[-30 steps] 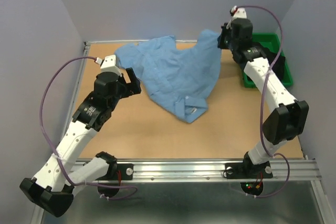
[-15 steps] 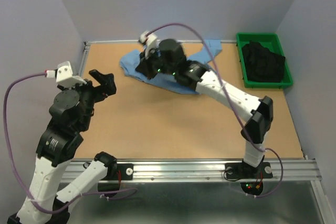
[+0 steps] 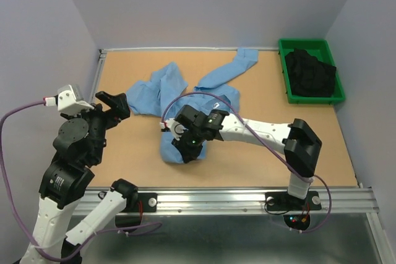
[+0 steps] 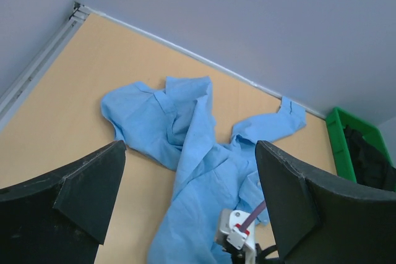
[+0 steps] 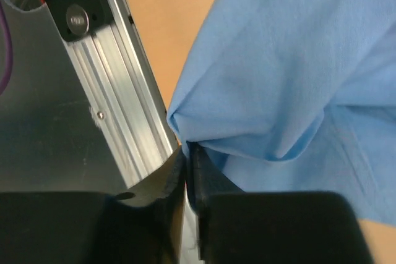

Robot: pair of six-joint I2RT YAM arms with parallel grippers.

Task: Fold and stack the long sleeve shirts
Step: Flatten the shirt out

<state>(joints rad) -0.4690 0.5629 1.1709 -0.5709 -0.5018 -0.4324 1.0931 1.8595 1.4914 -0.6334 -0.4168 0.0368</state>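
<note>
Table (image 3: pixel 124 159) carrying 1 blue shirt (image 3: pixel 207 88), lying crumpled across middle, sleeve reaching toward green bin (image 3: pixel 281 72). My right claw (image 5: pixel 185 146) pinching shirt's near edge, jaws narrow. My left claw (image 3: pixel 114 104) hovering wide, apart from shirt.

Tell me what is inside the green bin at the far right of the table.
The green bin holds a crumpled heap of black fabric that fills most of it. Whether anything lies beneath the heap cannot be seen, because the fabric covers it.
</note>
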